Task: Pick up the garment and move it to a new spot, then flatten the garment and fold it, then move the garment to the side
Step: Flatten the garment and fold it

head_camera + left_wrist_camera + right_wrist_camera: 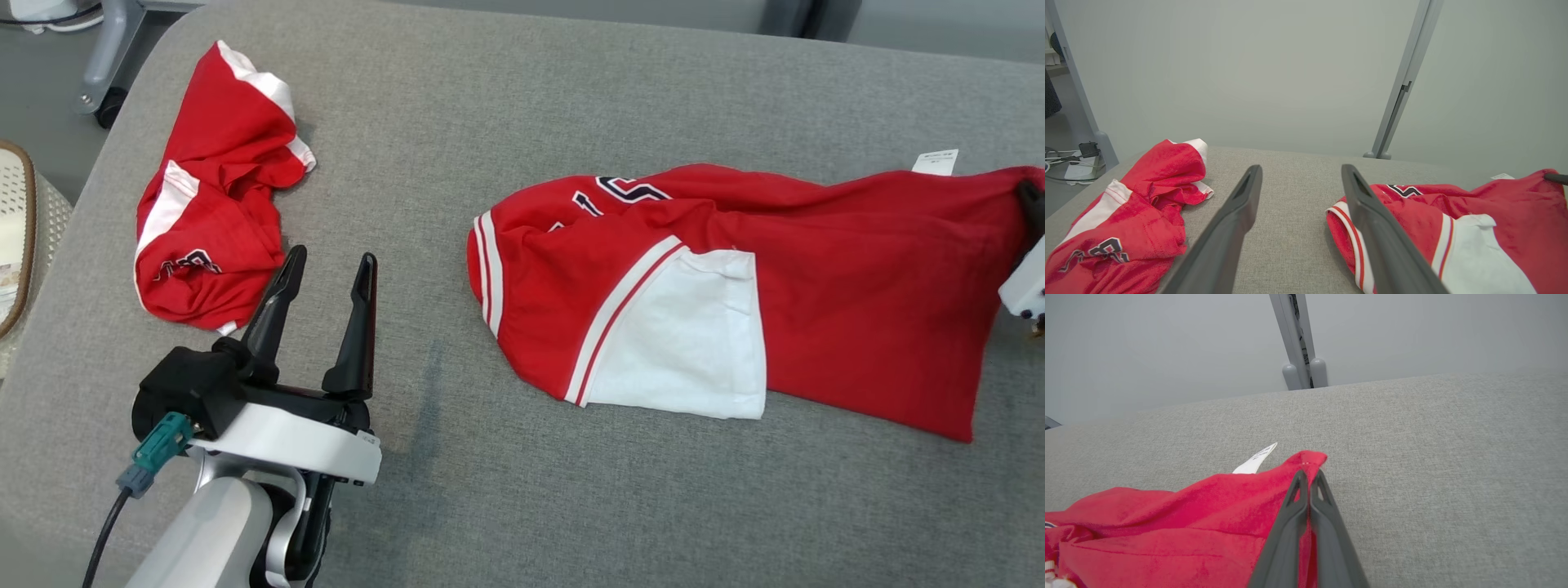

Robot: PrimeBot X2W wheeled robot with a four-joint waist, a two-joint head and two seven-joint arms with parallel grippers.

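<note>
A red garment (pixel 816 286) with a white sleeve and striped trim lies stretched across the grey surface right of centre. Its far right corner (pixel 1306 461) is pinched by my right gripper (pixel 1309 475), which is shut on the cloth; a white label (pixel 1255 459) sticks out beside that corner. In the head view the right gripper (pixel 1027 196) sits at the right edge. My left gripper (pixel 331 260) stands open above bare fabric, between the two garments, holding nothing. Its fingers (pixel 1241 204) frame the gap in the left wrist view, with the garment's striped hem (pixel 1347 232) partly behind the right one.
A second red and white garment (pixel 214 196) lies crumpled at the far left of the grey padded surface (pixel 522 506). A pale woven basket (pixel 20 237) stands off the left edge. A grey post (pixel 1398 85) rises behind the surface.
</note>
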